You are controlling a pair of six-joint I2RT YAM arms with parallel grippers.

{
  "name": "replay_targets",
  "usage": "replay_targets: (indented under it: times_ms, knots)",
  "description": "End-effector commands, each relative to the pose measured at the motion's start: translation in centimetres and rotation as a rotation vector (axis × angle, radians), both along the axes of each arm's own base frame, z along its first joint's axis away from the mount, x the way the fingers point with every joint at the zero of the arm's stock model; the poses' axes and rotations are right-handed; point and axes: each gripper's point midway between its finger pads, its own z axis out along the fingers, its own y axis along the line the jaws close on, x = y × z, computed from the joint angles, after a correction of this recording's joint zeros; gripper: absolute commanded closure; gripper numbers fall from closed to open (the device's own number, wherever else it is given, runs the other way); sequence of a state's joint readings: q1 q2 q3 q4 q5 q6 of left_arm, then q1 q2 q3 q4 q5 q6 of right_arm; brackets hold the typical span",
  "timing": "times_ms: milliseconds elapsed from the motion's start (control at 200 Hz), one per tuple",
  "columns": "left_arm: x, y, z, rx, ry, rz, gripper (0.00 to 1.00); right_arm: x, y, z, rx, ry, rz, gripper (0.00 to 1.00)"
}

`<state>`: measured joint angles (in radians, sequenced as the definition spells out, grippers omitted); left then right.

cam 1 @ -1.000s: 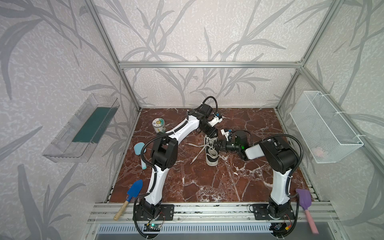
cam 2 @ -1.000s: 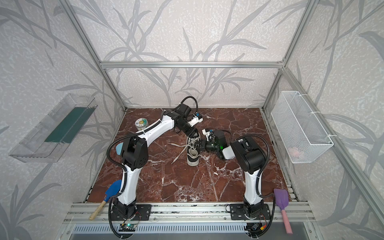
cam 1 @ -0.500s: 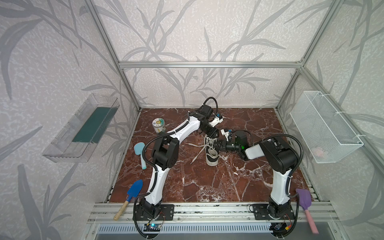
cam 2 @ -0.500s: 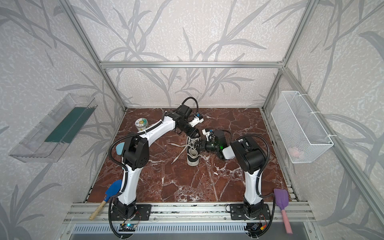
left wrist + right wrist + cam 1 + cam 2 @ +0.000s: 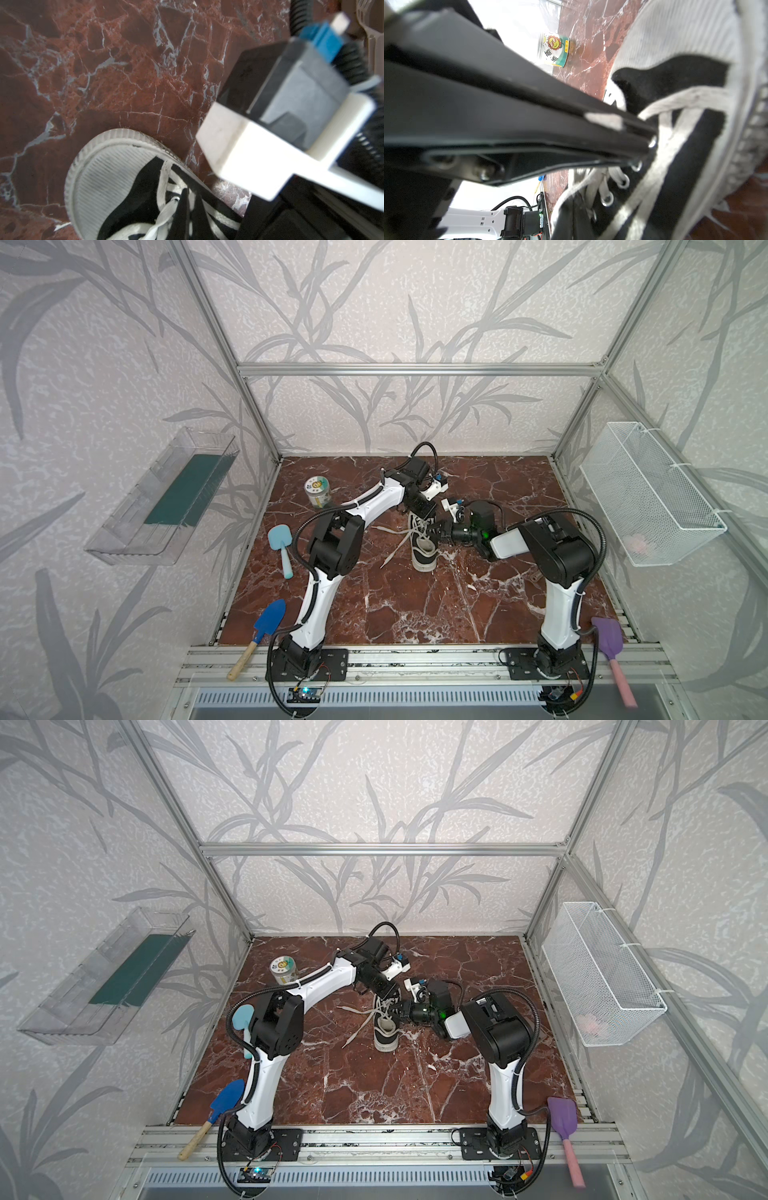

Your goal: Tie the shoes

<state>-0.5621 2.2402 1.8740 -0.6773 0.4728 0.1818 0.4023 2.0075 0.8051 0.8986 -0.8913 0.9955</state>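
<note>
Left hand (image 5: 424,519) pressed shut, right hand (image 5: 651,135) pinching a lace (image 5: 660,106) over the sneaker (image 5: 424,551); tug hard and it may slip.

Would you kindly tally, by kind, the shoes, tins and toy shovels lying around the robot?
Sneaker: 1
Tin: 1
Toy shovels: 3 (light blue, dark blue, purple)
Total: 5

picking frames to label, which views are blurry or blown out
Left wrist view: black canvas sneaker with white toe cap sharp, white-and-black camera block nearby blurred. Right wrist view: black right hand soft, background clipped white. Both top views: sharp, evenly lit.
</note>
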Motion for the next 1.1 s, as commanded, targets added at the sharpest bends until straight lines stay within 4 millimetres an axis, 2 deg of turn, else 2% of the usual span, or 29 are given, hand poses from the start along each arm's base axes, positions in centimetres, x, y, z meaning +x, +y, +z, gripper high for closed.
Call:
replay_targets:
  times_ms: [0, 245, 575, 1095]
  knots:
    - [0.0, -0.2, 0.9, -0.026, -0.019, 0.005, 1.0, 0.0, 0.3, 2.0, 0.013, -0.061, 0.014, 1.0]
    - [0.0, 0.5, 2.1, -0.02, -0.045, 0.009, 1.0, 0.2, -0.1, 2.4, 0.016, -0.068, -0.008, 1.0]
    - [0.2, 1.0, 4.7, -0.034, -0.095, 0.025, 1.0, 0.1, -0.9, 2.4, 0.002, -0.065, -0.02, 1.0]
    - [-0.3, 2.7, 6.4, -0.027, -0.148, 0.061, 1.0, -0.2, -2.7, 2.3, -0.024, -0.06, -0.044, 1.0]
